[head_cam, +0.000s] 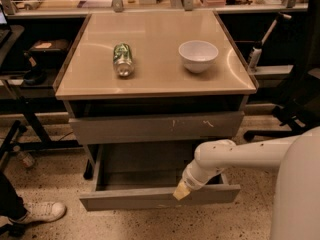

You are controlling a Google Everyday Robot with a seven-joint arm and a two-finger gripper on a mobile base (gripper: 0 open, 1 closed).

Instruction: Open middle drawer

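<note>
the cabinet (160, 79) is filling the middle of the view, its beige top sitting over grey drawer fronts. the robot's white body (299, 194) is taking up the lower right corner. its arm (245, 156) is reaching leftward from there and bending down toward the lowest drawer in view.

the middle drawer (135, 200) is standing pulled well out of the cabinet, low in the view. its plain unmarked front is lying nearest the camera, and its shallow grey box interior is showing from above. the taller grey front (150, 129), with pale scratch marks, is sitting just above it and further back, under a dark gap below the top.

a dark office chair (300, 89) is standing on the speckled floor to the right of the cabinet. a white bowl (198, 55) is sitting upright on the right half of the top. a green can (123, 59) is lying on its side on the left half, well apart from the bowl. a white shoe (42, 211) is showing at the lower left, on the floor.

the gripper (180, 191), a yellowish tip at the end of the arm, is sitting at the upper edge of the middle drawer's front, right of centre. cannot tell whether it is touching the edge or hanging just over it, but it is closed.
</note>
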